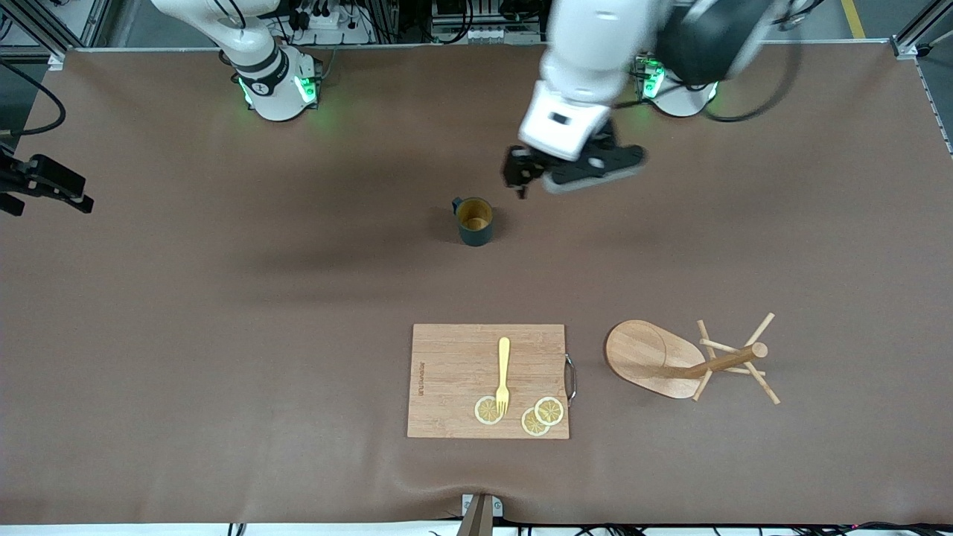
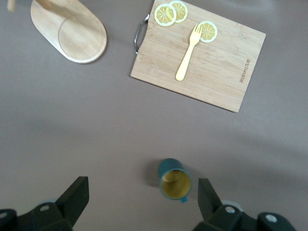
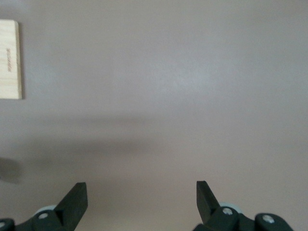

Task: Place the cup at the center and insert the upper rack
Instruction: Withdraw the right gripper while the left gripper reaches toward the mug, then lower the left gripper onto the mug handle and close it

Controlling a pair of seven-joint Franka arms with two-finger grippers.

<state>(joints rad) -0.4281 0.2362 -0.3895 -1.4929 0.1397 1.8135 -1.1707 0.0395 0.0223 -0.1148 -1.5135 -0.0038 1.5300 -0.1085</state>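
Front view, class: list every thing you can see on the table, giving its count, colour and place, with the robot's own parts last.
cup: one, dark teal, mid-table, upright.
board: one, light wood, nearer the camera than the cup.
fork: one, yellow, on the board.
lemon slices: three, yellow, on the board.
rack: one, light wood, upright beside the board.
left tool: one, black, open, over the table beside the cup.
right tool: one, black, open, over bare table.
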